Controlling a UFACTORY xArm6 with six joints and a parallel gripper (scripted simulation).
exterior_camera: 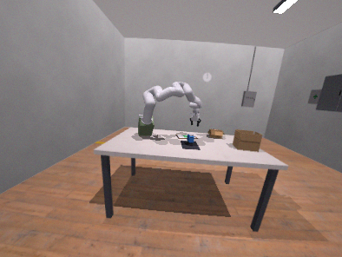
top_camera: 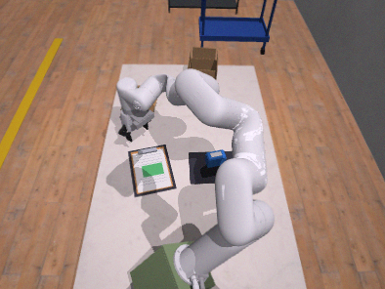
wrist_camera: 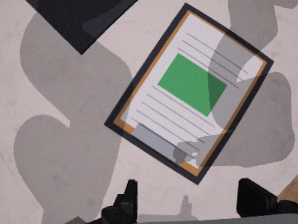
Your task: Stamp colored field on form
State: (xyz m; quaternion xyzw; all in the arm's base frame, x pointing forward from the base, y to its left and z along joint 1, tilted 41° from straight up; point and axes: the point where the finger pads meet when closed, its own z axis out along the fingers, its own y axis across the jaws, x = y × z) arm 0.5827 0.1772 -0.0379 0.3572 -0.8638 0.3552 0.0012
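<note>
Blue stamp (top_camera: 215, 157) upright on dark mat (top_camera: 196, 172); pincer (top_camera: 126, 132) wide open, empty, above table.

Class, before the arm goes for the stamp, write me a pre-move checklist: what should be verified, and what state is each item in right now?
1. Gripper open and holding nothing: ok.
2. Stamp on its dark mat, apparently upright: ok.
3. Gripper lined up over the stamp: not ok; it hangs beyond the clipboard's far end, off to one side of the mat.
4. Green field on the form uncovered: ok.
5. Path over the stamp free: cannot tell; the arm's own link overhangs the mat's edge in the top view.
</note>
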